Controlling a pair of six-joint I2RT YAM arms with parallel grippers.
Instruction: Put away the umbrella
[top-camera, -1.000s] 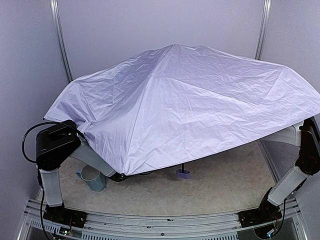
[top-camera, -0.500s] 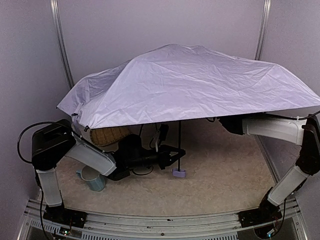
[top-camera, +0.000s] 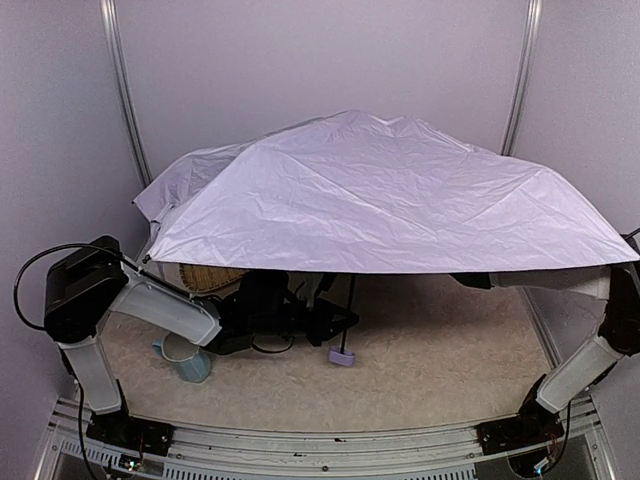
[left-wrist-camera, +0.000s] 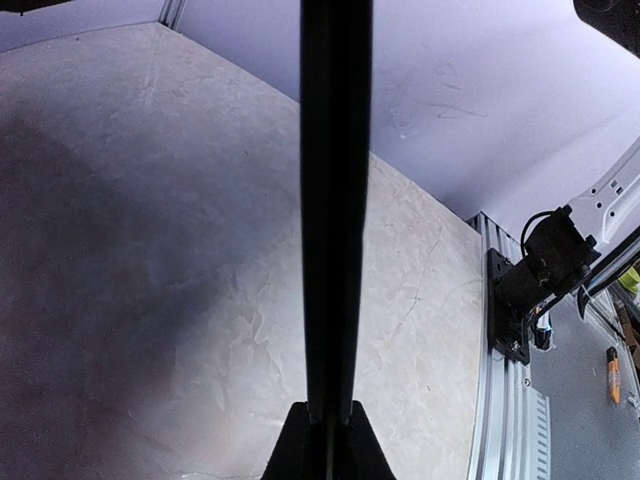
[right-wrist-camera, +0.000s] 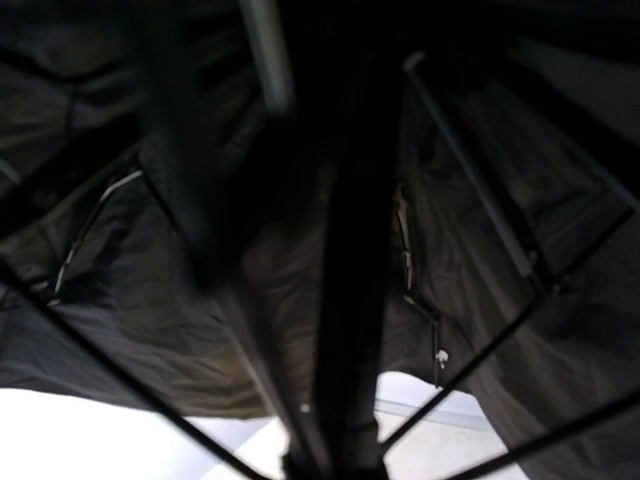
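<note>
umbrella (top-camera: 400, 200) open, tilted | left tool (top-camera: 342, 322) clamps its shaft (left-wrist-camera: 335, 200)

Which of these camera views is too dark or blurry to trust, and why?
Right wrist view: dim and smeared, only black lining and ribs of the pale lavender umbrella; left wrist view: its thin black shaft is a silhouette, shadow over the beige table; top view: sharp, evenly lit.

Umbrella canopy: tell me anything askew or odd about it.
The umbrella canopy sits lopsided. Its left side is buckled and folded behind the front panel, while the right side stretches taut. The left gripper clamps the shaft.
</note>
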